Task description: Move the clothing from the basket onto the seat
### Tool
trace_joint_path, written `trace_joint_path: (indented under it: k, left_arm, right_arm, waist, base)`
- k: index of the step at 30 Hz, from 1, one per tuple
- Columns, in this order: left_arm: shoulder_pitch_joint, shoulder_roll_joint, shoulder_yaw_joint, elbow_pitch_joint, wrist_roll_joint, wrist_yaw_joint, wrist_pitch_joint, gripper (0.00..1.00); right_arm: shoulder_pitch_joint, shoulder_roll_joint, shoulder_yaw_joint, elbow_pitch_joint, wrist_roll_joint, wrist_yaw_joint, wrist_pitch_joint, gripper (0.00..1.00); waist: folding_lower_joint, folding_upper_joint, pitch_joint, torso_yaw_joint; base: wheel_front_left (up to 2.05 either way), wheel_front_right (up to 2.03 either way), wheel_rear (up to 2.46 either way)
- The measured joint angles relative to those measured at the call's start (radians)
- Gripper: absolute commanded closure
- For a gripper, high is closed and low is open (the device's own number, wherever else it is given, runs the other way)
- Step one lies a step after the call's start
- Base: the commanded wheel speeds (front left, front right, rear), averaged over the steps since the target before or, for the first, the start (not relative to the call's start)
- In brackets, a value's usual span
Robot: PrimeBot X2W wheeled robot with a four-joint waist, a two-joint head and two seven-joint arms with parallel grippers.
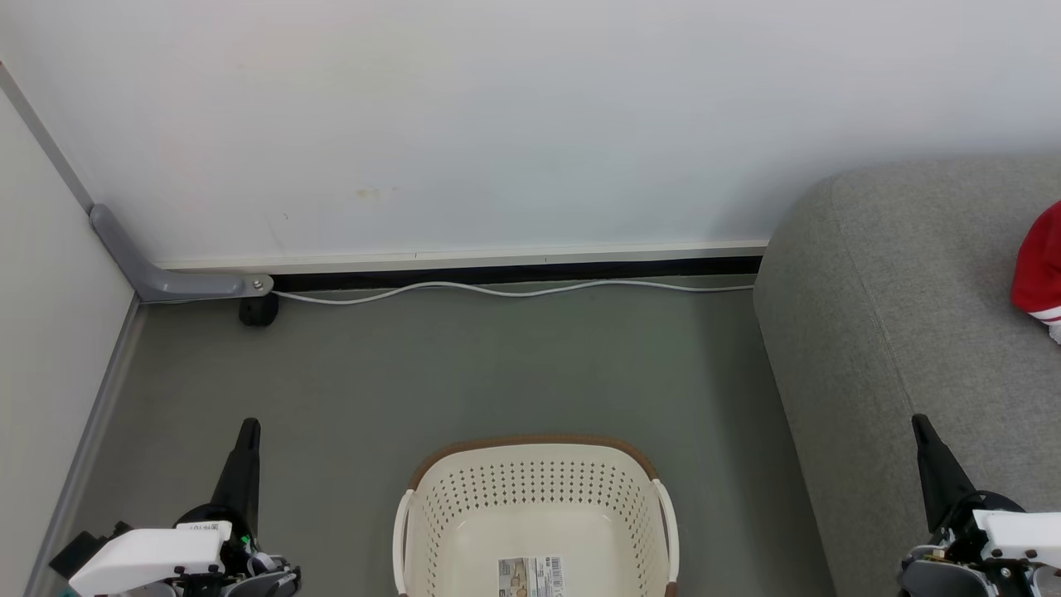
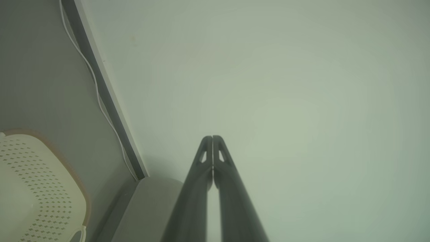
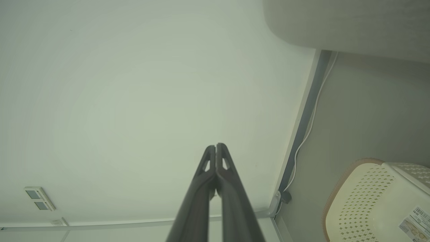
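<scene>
2 clenched, empty: left gripper [image 1: 249,431], right gripper [image 1: 920,428]. Bare basket [image 1: 539,489]; clothing [image 1: 1040,265] on seat [image 1: 895,332] looks soft, light; pinch any fold.

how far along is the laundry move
Looks done or nearly: the basket shows a bare bottom, and red clothing lies on the seat. In hand: nothing; the left end effector and right end effector are shut and empty. Left: nothing visible, though the basket's near end is out of frame.
</scene>
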Motion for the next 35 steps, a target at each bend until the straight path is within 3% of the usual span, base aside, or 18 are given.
trace_joint_path:
  k: [35]
  left_arm:
    - [0.0, 0.0, 0.0, 0.0, 0.0, 0.0, 0.0, 1.0]
  right_arm:
    - [0.0, 0.0, -0.001, 0.0, 0.0, 0.0, 0.0, 1.0]
  waist:
    - [0.0, 0.0, 0.0, 0.0]
  base:
    - [0.0, 0.0, 0.0]
